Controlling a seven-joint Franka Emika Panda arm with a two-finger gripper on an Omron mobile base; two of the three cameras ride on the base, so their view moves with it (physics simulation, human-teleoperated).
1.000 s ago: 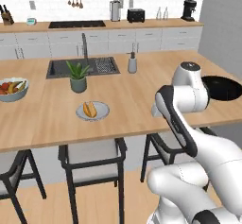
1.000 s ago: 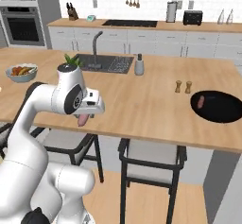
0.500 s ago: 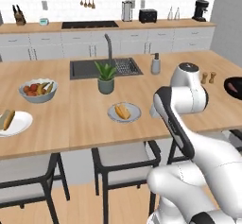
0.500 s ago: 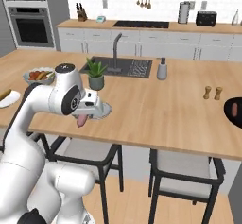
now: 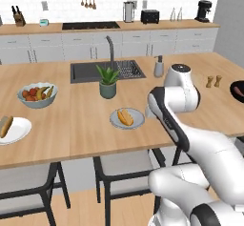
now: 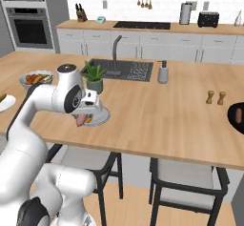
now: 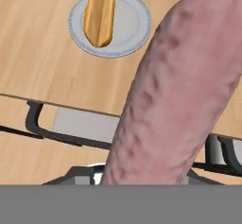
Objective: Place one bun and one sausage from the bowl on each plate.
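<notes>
Base has rolled you left, pincer (image 6: 81, 120) clamped on sausage (image 7: 177, 90); bun (image 7: 99, 17) plate (image 7: 134, 29) now just ahead, drop next.

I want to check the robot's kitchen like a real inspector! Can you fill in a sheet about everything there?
Surface: wooden counter with a sink.
Job's things: near plate holds a bun; far plate holds a bun too; black bowl at the right edge; sausage in the gripper.
Clutter: fruit bowl, plant, soap bottle, two shakers.
Grippers: gripper shut on the sausage, beside the near plate.
Cables: nothing seen.
Surroundings: stools below, stove and cabinets behind.
</notes>
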